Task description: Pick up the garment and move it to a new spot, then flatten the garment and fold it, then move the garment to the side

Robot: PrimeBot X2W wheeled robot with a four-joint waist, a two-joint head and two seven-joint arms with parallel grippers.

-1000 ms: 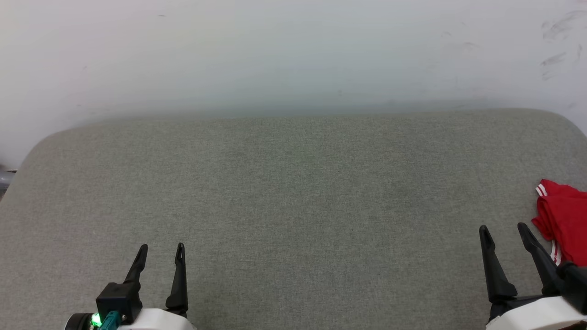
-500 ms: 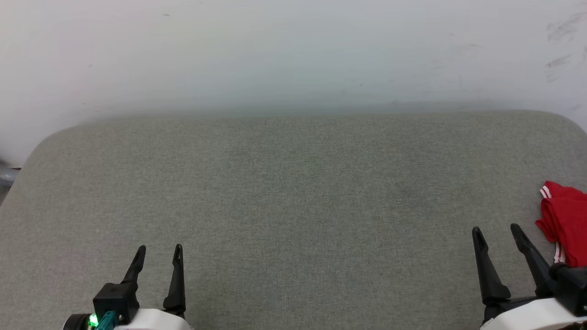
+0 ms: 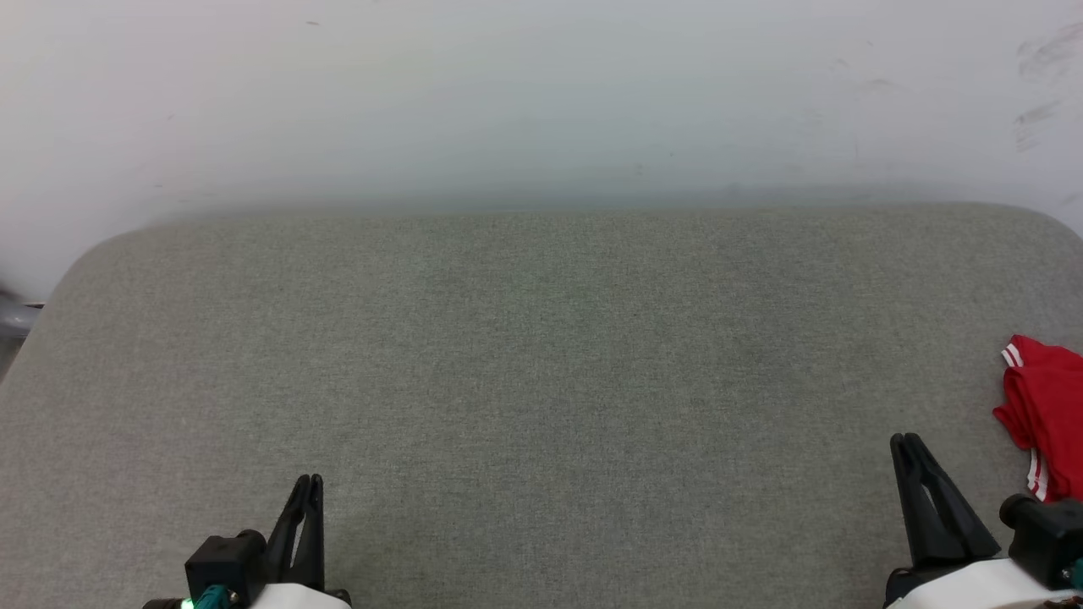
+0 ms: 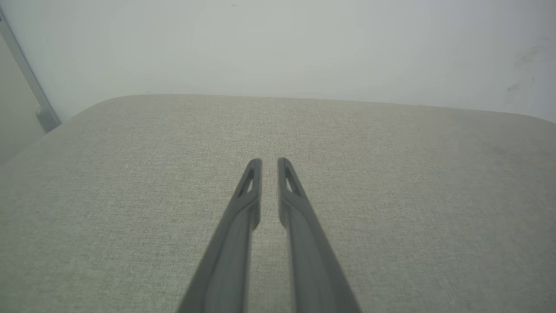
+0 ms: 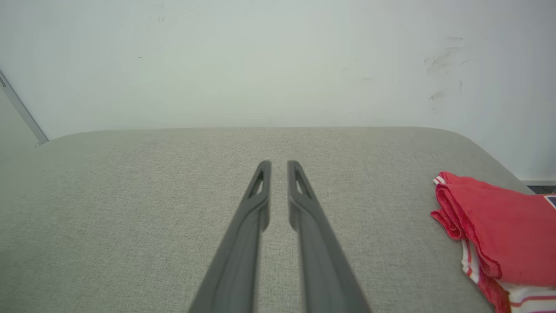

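Red jersey (image 3: 1049, 410) lying folded at right edge of grey fabric table (image 3: 541, 355). Left claw (image 3: 307, 481) and right claw (image 3: 907, 441) hovering, each pressed almost together, pinching nothing.

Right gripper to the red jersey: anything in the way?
Nothing visible. Only bare grey fabric surface lies between the right gripper and the red jersey with red-white striped trim. The jersey lies to that gripper's right, near the surface's right edge and apart from the fingers.
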